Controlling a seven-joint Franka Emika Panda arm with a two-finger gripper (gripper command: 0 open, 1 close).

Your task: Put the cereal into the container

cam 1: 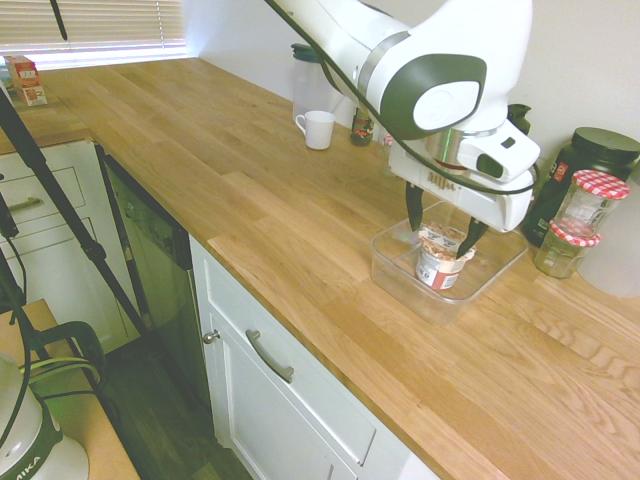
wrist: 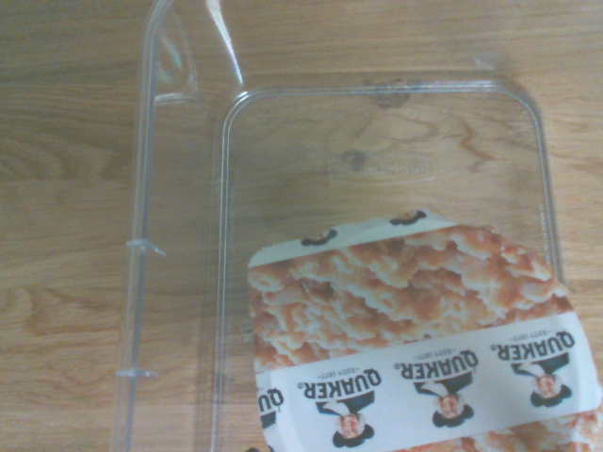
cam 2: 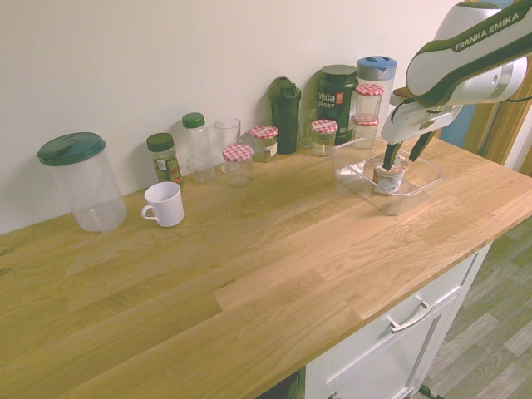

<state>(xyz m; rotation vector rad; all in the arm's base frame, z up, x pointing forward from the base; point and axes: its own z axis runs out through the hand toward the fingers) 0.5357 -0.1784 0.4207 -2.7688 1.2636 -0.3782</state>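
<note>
Pale walls back a wooden worktop [cam 2: 191,283], seen here from the second exterior view as a clock face. Toward two o'clock, the clear container [cam 2: 405,199] rests on it, with the cereal cup [cam 2: 389,178] upright inside. Wide-open jaws [cam 2: 402,163] stand around the cup, one finger to either side. Behind the container, near one o'clock, is a dark tub [cam 2: 336,101]. A white mug [cam 2: 164,204] sits toward ten o'clock, beside a green-lidded pitcher [cam 2: 88,184]. Quaker print shows on the cup's lid [wrist: 415,330].
</note>
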